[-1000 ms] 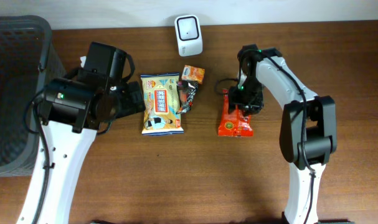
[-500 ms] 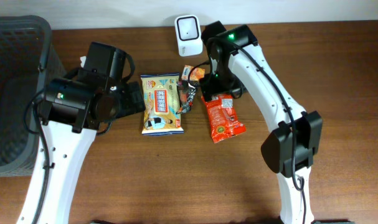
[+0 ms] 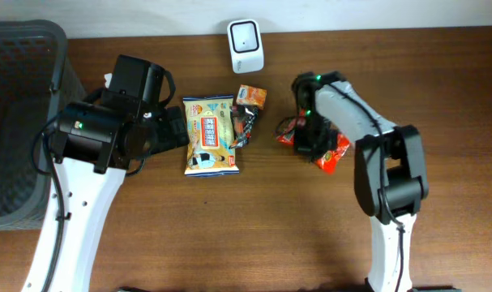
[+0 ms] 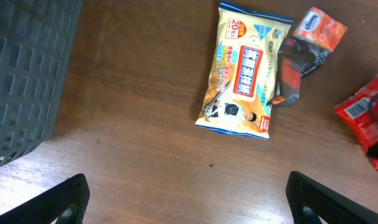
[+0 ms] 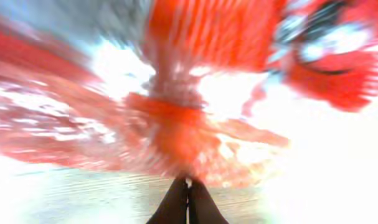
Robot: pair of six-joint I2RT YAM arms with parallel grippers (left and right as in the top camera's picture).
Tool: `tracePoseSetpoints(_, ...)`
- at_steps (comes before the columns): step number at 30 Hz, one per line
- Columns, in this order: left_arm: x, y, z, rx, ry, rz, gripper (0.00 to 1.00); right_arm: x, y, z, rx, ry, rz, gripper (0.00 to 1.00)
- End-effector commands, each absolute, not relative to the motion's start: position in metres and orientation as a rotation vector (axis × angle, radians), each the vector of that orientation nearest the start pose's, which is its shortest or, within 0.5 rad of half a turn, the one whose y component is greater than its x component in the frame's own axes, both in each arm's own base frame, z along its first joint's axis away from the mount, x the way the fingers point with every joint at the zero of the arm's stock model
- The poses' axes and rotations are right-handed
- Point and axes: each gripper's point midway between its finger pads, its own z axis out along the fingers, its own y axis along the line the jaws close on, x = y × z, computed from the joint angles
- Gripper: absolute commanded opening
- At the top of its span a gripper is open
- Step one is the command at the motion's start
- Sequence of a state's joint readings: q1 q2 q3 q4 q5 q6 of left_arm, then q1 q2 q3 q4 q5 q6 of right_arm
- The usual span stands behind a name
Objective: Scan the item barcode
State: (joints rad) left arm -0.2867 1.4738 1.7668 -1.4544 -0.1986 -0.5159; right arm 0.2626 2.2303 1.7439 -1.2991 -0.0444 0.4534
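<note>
Gripping what looks like a fold of a red snack packet (image 3: 333,156), the right gripper (image 5: 187,184) has its two fingers pressed fully together. Its wrist camera is heavily blurred, so the pinch is a judgement from crumpled red film bunched right at the fingertips. From overhead, the packet sits crumpled under that gripper, right of centre on the wooden table (image 3: 229,227), below and to the right of the white barcode scanner (image 3: 246,36), which stands upright at the back edge, well apart from it.

The left gripper (image 4: 189,193) hangs with its fingers spread as wide as they go and holds nothing. It hovers just left of the other goods.

The step in hand appears to be picking up the red packet, with the scan not yet done. A white barcode panel shows on the packet in the left wrist view. The next move likely calls for lifting the packet, carrying it up and left to the scanner, and turning that panel toward the scanner's face without losing the thin film.

Counted: two arms, one scanner, and one dark mesh basket (image 3: 19,49) at the far left. Four items lie on the table: the red packet, one yellow wipes pack (image 3: 209,134), one small orange box (image 3: 251,96), and one dark-and-red sachet (image 3: 244,123) between pack and box.
</note>
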Motion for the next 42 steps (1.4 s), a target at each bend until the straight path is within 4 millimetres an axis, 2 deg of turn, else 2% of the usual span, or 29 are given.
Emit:
tracePoseSetpoints(1, 0.305, -0.054, 0.285, -0.353, 2.654, 0.025, 0.99, 0.400, 0.106, 0.070, 0.222, 3.206, -0.032, 0.05)
tracePoseSetpoints(3, 0.305, -0.054, 0.285, -0.353, 2.654, 0.025, 0.99, 0.415, 0.091, 0.079, 0.288, 3.127, -0.136, 0.06)
tracePoseSetpoints(4, 0.305, -0.054, 0.285, -0.353, 2.654, 0.025, 0.99, 0.419, 0.069, 0.078, 0.425, 3.068, -0.299, 0.06)
tracePoseSetpoints(5, 0.305, -0.054, 0.285, -0.353, 2.654, 0.025, 0.99, 0.419, 0.050, 0.076, 0.526, 3.034, -0.391, 0.07)
tracePoseSetpoints(7, 0.305, -0.054, 0.285, -0.353, 2.654, 0.025, 0.99, 0.415, 0.036, 0.067, 0.612, 3.051, -0.376, 0.06)
tracePoseSetpoints(9, 0.305, -0.054, 0.285, -0.353, 2.655, 0.025, 0.99, 0.412, 0.045, 0.054, 0.639, 3.090, -0.263, 0.05)
tracePoseSetpoints(14, 0.305, -0.054, 0.285, -0.353, 2.654, 0.025, 0.99, 0.407, 0.079, 0.019, 0.555, 3.109, -0.151, 0.05)
tracePoseSetpoints(15, 0.305, -0.054, 0.285, -0.353, 2.655, 0.025, 0.99, 0.411, 0.086, 0.018, 0.523, 3.101, -0.123, 0.05)
tracePoseSetpoints(16, 0.305, -0.054, 0.285, -0.353, 2.655, 0.025, 0.99, 0.425, 0.103, 0.018, 0.349, 3.081, -0.007, 0.05)
tracePoseSetpoints(17, 0.305, -0.054, 0.285, -0.353, 2.654, 0.025, 0.99, 0.439, 0.119, 0.019, 0.200, 3.045, 0.108, 0.05)
tracePoseSetpoints(19, 0.305, -0.054, 0.285, -0.353, 2.655, 0.025, 0.99, 0.453, 0.135, 0.023, 0.108, 2.986, 0.217, 0.06)
tracePoseSetpoints(22, 0.305, -0.054, 0.285, -0.353, 2.654, 0.025, 0.99, 0.452, 0.158, 0.035, 0.040, 2.985, 0.412, 0.04)
tracePoseSetpoints(23, 0.305, -0.054, 0.285, -0.353, 2.654, 0.025, 0.99, 0.452, 0.163, 0.043, -0.004, 2.980, 0.451, 0.04)
tracePoseSetpoints(26, 0.305, -0.054, 0.285, -0.353, 2.654, 0.025, 0.99, 0.444, 0.160, 0.082, 0.010, 3.027, 0.431, 0.04)
tracePoseSetpoints(27, 0.305, -0.054, 0.285, -0.353, 2.655, 0.025, 0.99, 0.436, 0.157, 0.083, 0.017, 3.062, 0.422, 0.04)
tracePoseSetpoints(28, 0.305, -0.054, 0.285, -0.353, 2.654, 0.025, 0.99, 0.427, 0.150, 0.080, 0.033, 3.107, 0.366, 0.04)
tracePoseSetpoints(29, 0.305, -0.054, 0.285, -0.353, 2.654, 0.025, 0.99, 0.416, 0.127, 0.067, 0.152, 3.163, 0.161, 0.04)
tracePoseSetpoints(31, 0.305, -0.054, 0.285, -0.353, 2.654, 0.025, 0.99, 0.394, 0.125, 0.040, 0.208, 3.240, 0.136, 0.04)
tracePoseSetpoints(33, 0.305, -0.054, 0.285, -0.353, 2.655, 0.025, 0.99, 0.389, 0.140, 0.021, 0.184, 3.244, 0.231, 0.04)
tracePoseSetpoints(35, 0.305, -0.054, 0.285, -0.353, 2.654, 0.025, 0.99, 0.389, 0.174, 0.015, 0.126, 3.214, 0.413, 0.04)
tracePoseSetpoints(37, 0.305, -0.054, 0.285, -0.353, 2.654, 0.025, 0.99, 0.393, 0.194, 0.019, 0.131, 3.182, 0.439, 0.04)
tracePoseSetpoints(38, 0.305, -0.054, 0.285, -0.353, 2.654, 0.025, 0.99, 0.394, 0.196, 0.022, 0.120, 3.176, 0.442, 0.04)
tracePoseSetpoints(41, 0.305, -0.054, 0.285, -0.353, 2.655, 0.025, 0.99, 0.402, 0.189, 0.072, 0.150, 3.172, 0.436, 0.04)
tracePoseSetpoints(42, 0.305, -0.054, 0.285, -0.353, 2.654, 0.025, 0.99, 0.406, 0.184, 0.077, 0.151, 3.159, 0.403, 0.05)
